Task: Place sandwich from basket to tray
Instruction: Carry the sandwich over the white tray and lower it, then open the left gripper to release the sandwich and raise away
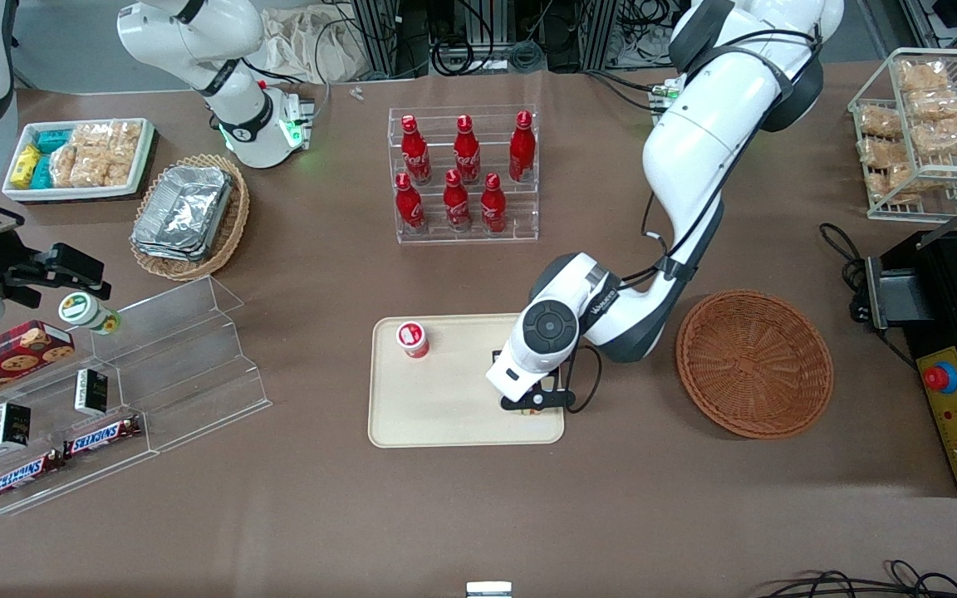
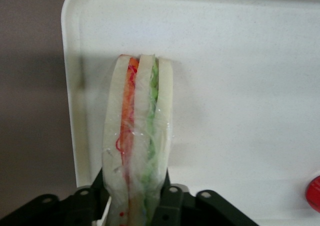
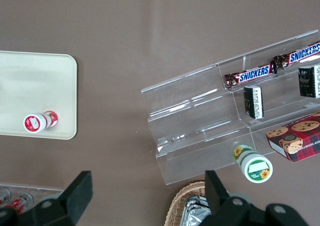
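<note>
One small red-capped cup stands on the flat beige rectangular plastic tray; nearer the working arm's end, the black two-finger gripper clenches the wrapped triangular white-bread sandwich over the tray's corner — the round reddish-brown wicker basket lies beside it.

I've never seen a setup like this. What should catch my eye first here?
Probably the white arm bent over the cream tray, its gripper clamped on a wrapped sandwich above the tray's corner. Beside the tray lies the reddish woven basket, with a rack of red bottles farther from the camera.
</note>
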Controlling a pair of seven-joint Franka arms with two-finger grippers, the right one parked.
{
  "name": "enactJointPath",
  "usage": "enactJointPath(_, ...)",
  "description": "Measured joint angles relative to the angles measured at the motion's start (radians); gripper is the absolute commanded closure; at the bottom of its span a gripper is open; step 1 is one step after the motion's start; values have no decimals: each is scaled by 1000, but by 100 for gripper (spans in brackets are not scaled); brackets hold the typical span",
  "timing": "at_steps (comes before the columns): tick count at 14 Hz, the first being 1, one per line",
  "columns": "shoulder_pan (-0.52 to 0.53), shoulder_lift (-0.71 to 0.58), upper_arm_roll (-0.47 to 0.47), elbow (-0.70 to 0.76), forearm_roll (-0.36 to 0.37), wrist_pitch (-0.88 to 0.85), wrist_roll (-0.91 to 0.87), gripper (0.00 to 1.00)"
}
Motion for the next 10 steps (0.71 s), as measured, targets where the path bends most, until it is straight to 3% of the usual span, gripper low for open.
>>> enactJointPath(5, 32, -38, 8, 39, 5, -31, -4, 1)
enactJointPath(10, 175, -273, 10, -4, 6, -215, 6, 2)
